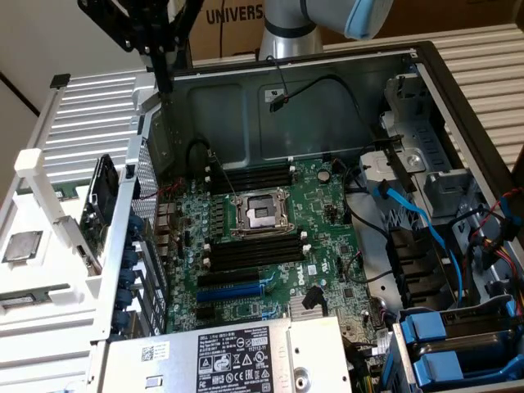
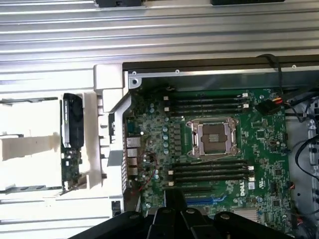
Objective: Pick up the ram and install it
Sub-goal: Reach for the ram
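Table point(image 1: 98, 106): ribbed metal, carrying an open case point(image 1: 246, 115) | pincer point(image 1: 162, 82): above the case's far corner at the exterior view's left, fingers drawn together, holding nothing | ram point(image 1: 33, 296): apparently flat in the white rack point(image 1: 33, 172) outside the case, past the upright card point(image 1: 102, 205), well apart from the pincer.
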`<state>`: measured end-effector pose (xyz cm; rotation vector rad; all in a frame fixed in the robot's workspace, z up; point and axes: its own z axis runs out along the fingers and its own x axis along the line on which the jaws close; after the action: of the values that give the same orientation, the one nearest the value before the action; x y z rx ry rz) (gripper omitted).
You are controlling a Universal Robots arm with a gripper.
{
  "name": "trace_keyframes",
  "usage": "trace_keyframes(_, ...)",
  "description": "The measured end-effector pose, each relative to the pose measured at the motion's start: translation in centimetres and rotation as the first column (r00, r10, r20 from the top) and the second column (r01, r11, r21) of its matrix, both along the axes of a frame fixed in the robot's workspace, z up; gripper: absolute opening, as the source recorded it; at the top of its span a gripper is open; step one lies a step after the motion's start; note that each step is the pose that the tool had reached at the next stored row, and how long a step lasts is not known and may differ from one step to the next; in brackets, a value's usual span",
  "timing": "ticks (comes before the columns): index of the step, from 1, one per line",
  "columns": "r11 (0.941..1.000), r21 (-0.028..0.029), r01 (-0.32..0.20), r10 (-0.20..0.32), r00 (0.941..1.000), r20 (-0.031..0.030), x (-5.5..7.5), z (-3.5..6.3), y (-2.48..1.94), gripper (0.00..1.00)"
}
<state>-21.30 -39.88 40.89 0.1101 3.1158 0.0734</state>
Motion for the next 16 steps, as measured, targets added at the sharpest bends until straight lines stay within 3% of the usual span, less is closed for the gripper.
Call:
trace_keyframes(7, 1.0000, -0.0001, 0.000, 0.000, 1.0000, 0.0000, -3.7, 0.00, 0.00, 0.10)
trace_keyframes(8, 1.0000, 0.0000, 0.000, 0.000, 1.0000, -0.0003, -5.0, -0.01, 0.00, 0.10)
trace_keyframes(13, 1.0000, 0.0000, 0.000, 0.000, 0.9999, -0.0104, -7.3, -0.01, 0.00, 0.10)
trace_keyframes(14, 1.0000, -0.0001, 0.000, 0.000, 0.9999, -0.0136, -8.2, -0.01, 0.00, 0.10)
trace_keyframes(16, 1.0000, -0.0001, 0.000, 0.000, 0.9999, -0.0151, -9.2, -0.02, 0.00, 0.10)
